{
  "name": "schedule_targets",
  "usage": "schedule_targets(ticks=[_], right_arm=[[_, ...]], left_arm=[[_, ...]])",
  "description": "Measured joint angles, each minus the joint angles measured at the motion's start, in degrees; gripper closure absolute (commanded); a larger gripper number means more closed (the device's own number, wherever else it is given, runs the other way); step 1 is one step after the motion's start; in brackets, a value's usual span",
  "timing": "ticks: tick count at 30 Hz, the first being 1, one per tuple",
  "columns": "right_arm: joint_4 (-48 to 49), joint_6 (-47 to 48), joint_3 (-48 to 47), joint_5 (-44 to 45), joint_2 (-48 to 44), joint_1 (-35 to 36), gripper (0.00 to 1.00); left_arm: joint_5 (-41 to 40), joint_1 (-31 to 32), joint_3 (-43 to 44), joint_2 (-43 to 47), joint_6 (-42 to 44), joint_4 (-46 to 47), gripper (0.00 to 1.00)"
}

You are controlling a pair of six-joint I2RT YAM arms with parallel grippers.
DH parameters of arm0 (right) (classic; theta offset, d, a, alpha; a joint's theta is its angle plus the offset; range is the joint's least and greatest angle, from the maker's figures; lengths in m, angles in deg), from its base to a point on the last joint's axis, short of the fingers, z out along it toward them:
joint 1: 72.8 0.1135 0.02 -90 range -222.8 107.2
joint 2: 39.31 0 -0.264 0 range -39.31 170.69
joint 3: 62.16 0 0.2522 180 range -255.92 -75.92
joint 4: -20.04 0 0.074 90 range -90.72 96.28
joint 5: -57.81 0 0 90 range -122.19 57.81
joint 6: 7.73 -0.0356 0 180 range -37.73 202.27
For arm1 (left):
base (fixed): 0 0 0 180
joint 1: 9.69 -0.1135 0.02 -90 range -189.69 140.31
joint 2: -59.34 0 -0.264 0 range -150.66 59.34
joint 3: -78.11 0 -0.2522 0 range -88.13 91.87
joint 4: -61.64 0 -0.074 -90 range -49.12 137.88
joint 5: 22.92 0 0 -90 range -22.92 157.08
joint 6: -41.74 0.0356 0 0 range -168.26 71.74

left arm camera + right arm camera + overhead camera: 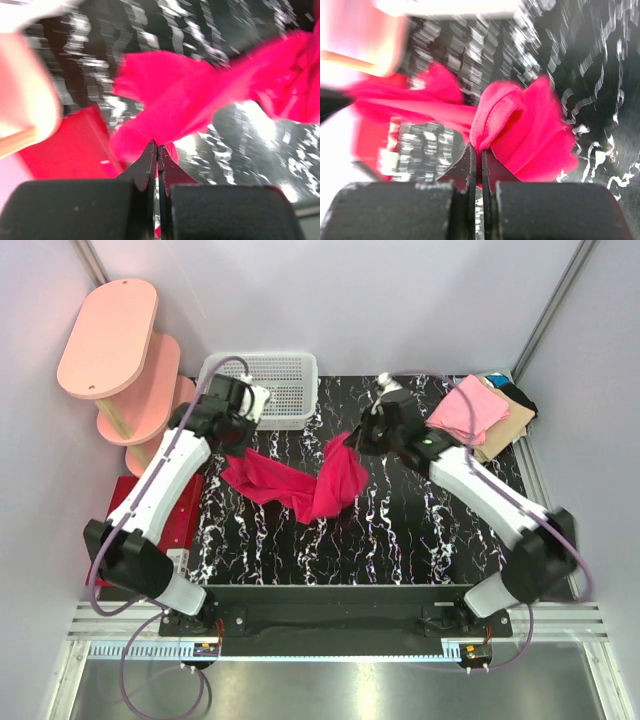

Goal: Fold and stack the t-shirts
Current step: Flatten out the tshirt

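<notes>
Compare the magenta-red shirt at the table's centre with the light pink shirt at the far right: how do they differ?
The magenta-red shirt is unfolded and crumpled; the light pink shirt is folded. The magenta-red shirt is pinched by the left gripper and the right gripper, both shut on it; the light pink shirt is untouched, lying on a tan shirt. Both are cloth.

Tallied: 1 magenta-red t-shirt (pixel 300 485), unfolded; 1 light pink t-shirt (pixel 468 410), 1 tan t-shirt (pixel 508 430) and 1 black-and-teal t-shirt (pixel 515 395), all folded. 4 in all, 3 of them in 1 pile. Robot arms: 2, left arm (pixel 165 490) and right arm (pixel 480 490). White mesh basket (pixel 275 390): 1. Dark red box (pixel 188 523): 1. Pink stand (pixel 108 337): 1, with 3 oval tiers showing. Black marbled table top (pixel 400 530): 1.
</notes>
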Motion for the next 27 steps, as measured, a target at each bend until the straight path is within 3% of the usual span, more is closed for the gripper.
schedule_targets(ticks=[9,14,21,27], right_arm=[[-3.48,1.92,1.27,-0.17,-31.17,0.00,1.00],[-7.89,1.92,4.98,-0.42,-41.38,0.00,1.00],[-16.09,1.49,15.08,0.81,-45.75,0.00,1.00],[-19.58,2.54,16.96,5.49,-41.11,0.00,1.00]], left_arm=[[-9.07,-1.25,12.76,13.88,4.00,-6.21,1.00],[-10.88,-1.25,15.74,21.57,4.59,-9.31,1.00],[-9.79,-1.25,5.40,28.28,4.66,-12.55,1.00],[-6.40,-1.25,-0.63,22.58,4.72,-13.42,1.00]])
